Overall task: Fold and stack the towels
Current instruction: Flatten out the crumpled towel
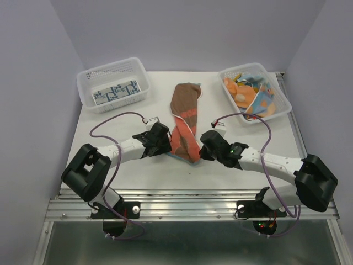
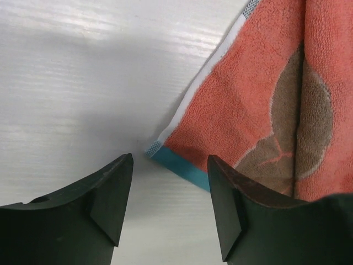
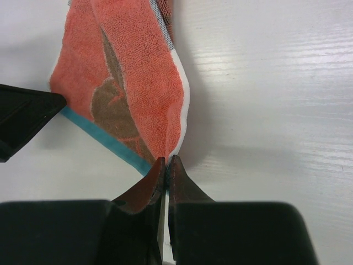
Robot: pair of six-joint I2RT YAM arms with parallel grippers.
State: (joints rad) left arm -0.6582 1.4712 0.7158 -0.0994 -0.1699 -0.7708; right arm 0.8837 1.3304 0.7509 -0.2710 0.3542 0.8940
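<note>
An orange-red towel (image 1: 185, 124) with brown leaf print and a teal edge lies bunched lengthwise in the middle of the table. My right gripper (image 3: 166, 161) is shut on the towel's (image 3: 138, 72) near right corner. My left gripper (image 2: 170, 161) is open, its jaws on either side of the towel's (image 2: 259, 105) near left corner with the teal edge, not gripping it. In the top view my left gripper (image 1: 163, 144) is at the towel's left side and my right gripper (image 1: 201, 148) at its right side.
A white perforated basket (image 1: 88, 77) at the back left holds a folded blue-white patterned towel (image 1: 115, 91). A second white basket (image 1: 281, 110) at the back right holds several crumpled towels (image 1: 251, 91) in orange, yellow and light blue.
</note>
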